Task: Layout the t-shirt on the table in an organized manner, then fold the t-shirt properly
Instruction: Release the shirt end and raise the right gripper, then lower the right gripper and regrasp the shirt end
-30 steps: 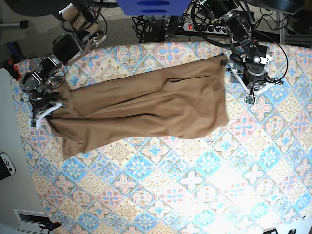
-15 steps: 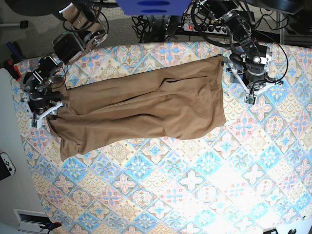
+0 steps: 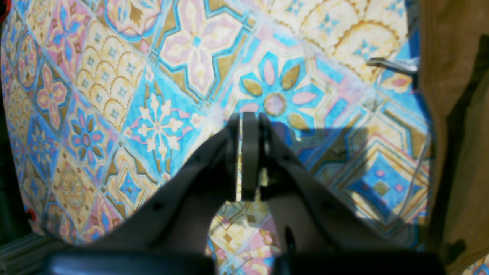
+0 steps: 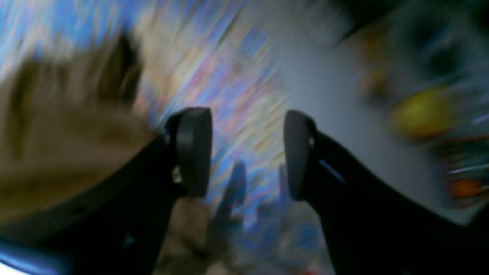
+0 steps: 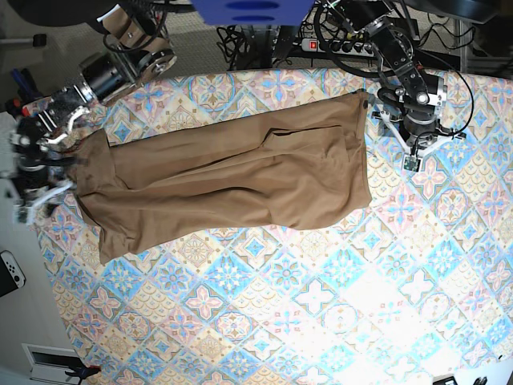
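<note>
Pincer states: the left pincer is seen closed on nothing beside the t-shirt, the right pincer is spread empty, and the garment is stretched lengthwise across the bench, creased, unfolded, folding remaining.

No text, label, brand, number or sign can be read in any view (the right wrist view is blurred, and the floral cloth on the table bears only patterns).
</note>
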`<state>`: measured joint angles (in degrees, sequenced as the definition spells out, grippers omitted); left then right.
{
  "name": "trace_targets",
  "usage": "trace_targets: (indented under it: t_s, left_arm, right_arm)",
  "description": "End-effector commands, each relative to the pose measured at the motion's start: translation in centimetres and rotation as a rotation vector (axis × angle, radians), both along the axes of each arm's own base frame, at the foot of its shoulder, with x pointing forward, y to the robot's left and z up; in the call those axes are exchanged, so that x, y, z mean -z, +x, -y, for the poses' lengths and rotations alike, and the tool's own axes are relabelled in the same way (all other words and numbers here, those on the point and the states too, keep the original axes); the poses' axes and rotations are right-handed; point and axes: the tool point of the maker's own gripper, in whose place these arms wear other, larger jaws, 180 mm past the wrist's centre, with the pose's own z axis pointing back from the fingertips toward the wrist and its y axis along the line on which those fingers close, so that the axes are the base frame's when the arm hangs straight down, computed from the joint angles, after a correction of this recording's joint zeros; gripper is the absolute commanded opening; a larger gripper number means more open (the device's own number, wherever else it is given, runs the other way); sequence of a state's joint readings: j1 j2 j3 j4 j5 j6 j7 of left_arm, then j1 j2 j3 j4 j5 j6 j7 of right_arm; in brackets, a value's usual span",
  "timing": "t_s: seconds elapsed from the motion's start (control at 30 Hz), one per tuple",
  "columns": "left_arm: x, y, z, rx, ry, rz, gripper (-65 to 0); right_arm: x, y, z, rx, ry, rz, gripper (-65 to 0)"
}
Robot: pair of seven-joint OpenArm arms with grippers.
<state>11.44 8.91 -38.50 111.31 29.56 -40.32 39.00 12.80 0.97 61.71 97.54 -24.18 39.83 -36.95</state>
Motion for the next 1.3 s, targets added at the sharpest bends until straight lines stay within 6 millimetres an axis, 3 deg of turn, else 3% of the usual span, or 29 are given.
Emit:
trace_targets:
  t_s: [0.0,0.37,0.7,1.03,1.27]
  left_arm:
    - [-0.3,0.5,0.2,0.002,-0.005,0.024,-65.0]
    - [0.3,0.6,0.5,0.007,-0.022,0.015,-65.0]
    - [0.4,0.4,0.4,0.005,-0.021,0.009,-65.0]
    - [0.4,0.3,0.3,0.003,-0.017,0.006,-65.0]
    - [0.4,0.3,0.3,0.003,-0.016,0.007,-65.0]
  right_arm:
    - [-0.2,-1.0,0.1,-0.002,-0.026,-0.005,-36.1]
    - [4.9,-5.5,-5.5,-0.045,0.154,-0.020,-36.1]
    - [7.6,-8.0,-6.6,-0.050,0.233,-0.055,-36.1]
    - [11.1,-9.0,-7.4,-0.041,0.318,-0.116,-36.1]
    - [12.3,-9.4,-7.8,-0.039,0.351,-0.139,-36.2]
